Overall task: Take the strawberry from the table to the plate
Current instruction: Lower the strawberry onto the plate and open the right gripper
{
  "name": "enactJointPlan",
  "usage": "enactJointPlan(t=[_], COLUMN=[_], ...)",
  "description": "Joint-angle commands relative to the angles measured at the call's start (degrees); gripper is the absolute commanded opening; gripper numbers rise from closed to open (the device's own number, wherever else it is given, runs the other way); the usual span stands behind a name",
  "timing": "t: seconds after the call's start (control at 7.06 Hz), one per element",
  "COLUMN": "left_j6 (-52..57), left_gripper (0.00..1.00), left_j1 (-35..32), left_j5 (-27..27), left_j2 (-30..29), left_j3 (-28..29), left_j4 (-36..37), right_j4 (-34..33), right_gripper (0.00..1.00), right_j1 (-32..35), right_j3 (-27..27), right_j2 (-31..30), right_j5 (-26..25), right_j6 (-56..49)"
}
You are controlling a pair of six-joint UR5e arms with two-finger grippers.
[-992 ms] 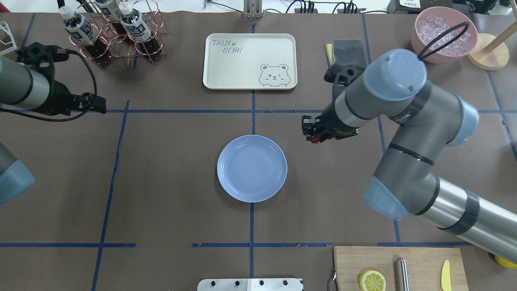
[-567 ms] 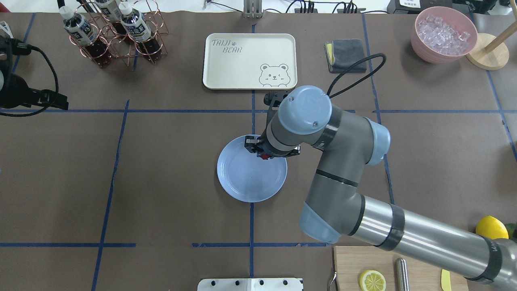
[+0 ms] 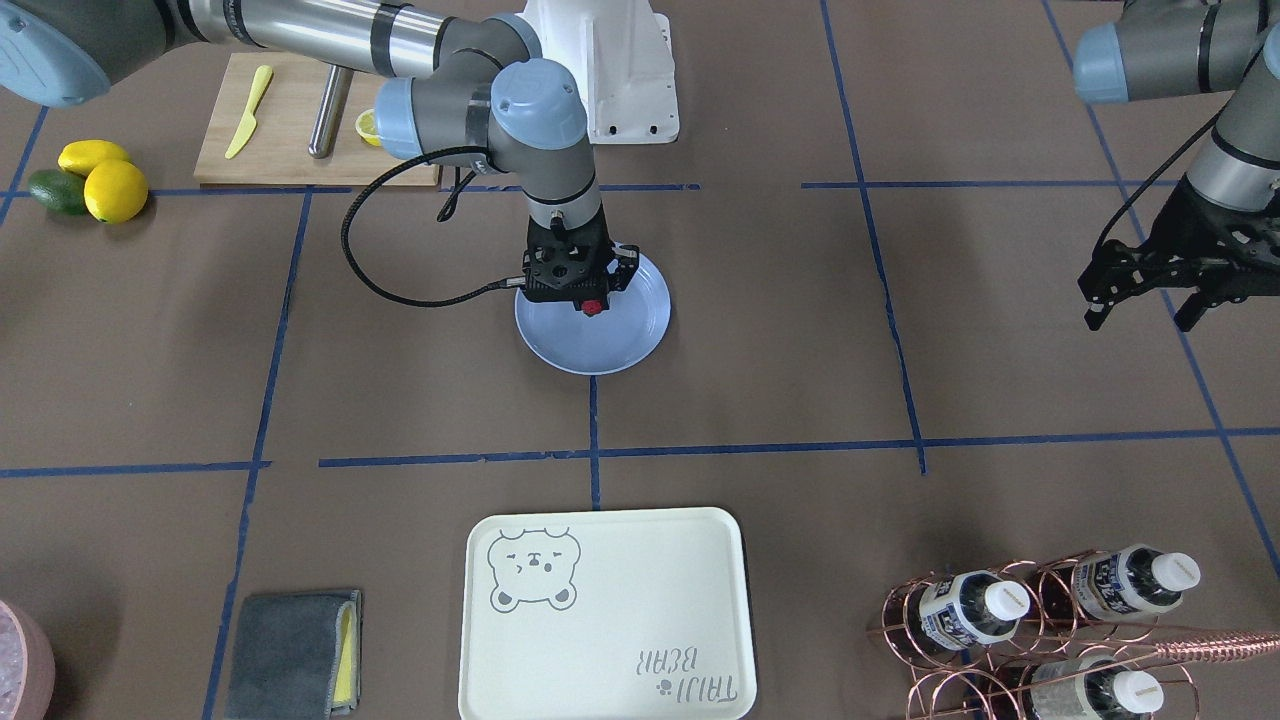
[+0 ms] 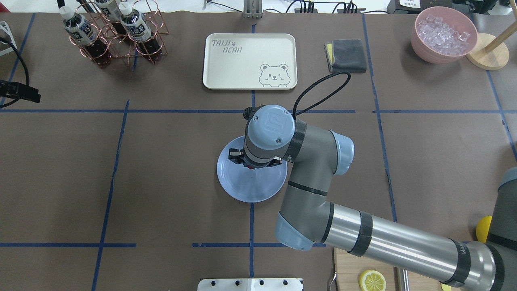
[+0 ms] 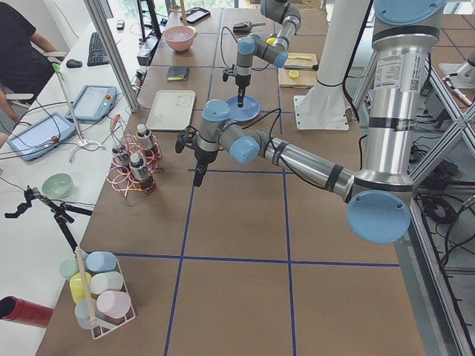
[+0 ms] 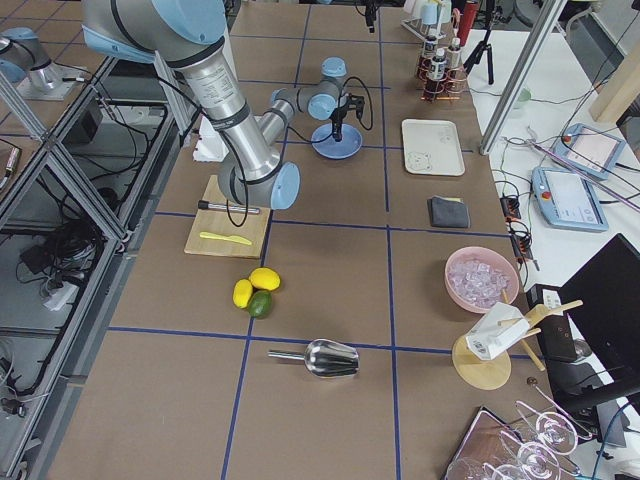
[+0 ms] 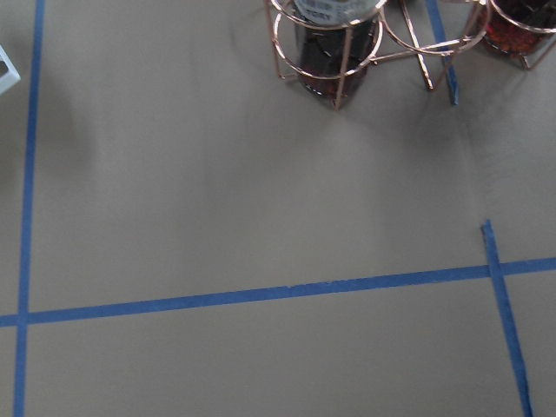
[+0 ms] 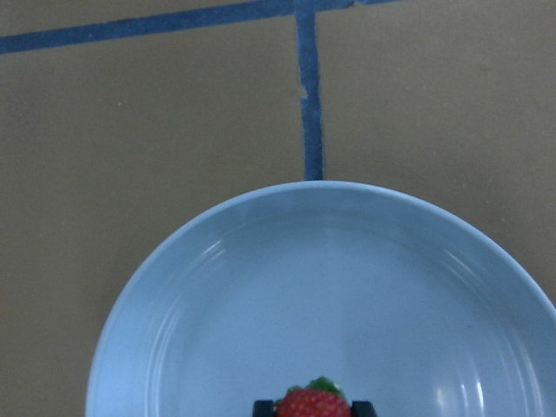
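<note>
Strawberry [image 8: 312,405] sits pinched in our right pincer [image 3: 592,303], which points straight down over the plate [image 3: 625,350], near its middle. We judge the release needs only a short drop, though contact is unclear. Our left pincer [image 3: 1140,305] hangs spread, well apart over the bench [image 3: 800,350].

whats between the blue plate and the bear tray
Nothing but bare table crossed by blue tape, between the plate and the tray; the front-facing view shows it.

Glossy plastic plate [image 8: 321,287] — matt paper table [image 8: 130,113]
</note>
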Motion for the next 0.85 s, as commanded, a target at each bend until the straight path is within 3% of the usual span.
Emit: enactJointPlan(t=[0.0, 0.14, 0.28, 0.71], left_j6=[0.4, 0.4, 0.4, 0.4], left_gripper=[1.00, 1.00, 1.00, 1.00], left_j1=[-0.3, -0.3, -0.3, -0.4], left_j5=[-0.3, -0.4, -0.4, -0.4], left_j2=[0.0, 0.0, 0.0, 0.0], left_j3=[0.1, 0.3, 0.5, 0.6], left_j4=[0.1, 0.0, 0.0, 0.0], right_j4=[1.2, 1.2, 1.2, -1.7], right_gripper=[0.46, 0.83, 0.99, 1.00], right_j1=[-0.2, -0.2, -0.2, 1.4], right_j3=[-1.0, -1.8, -1.9, 1.6], right_j2=[0.3, 0.3, 0.4, 1.3], right_j5=[-0.4, -1.0, -1.3, 0.7], right_j6=[0.0, 0.0, 0.2, 0.2])
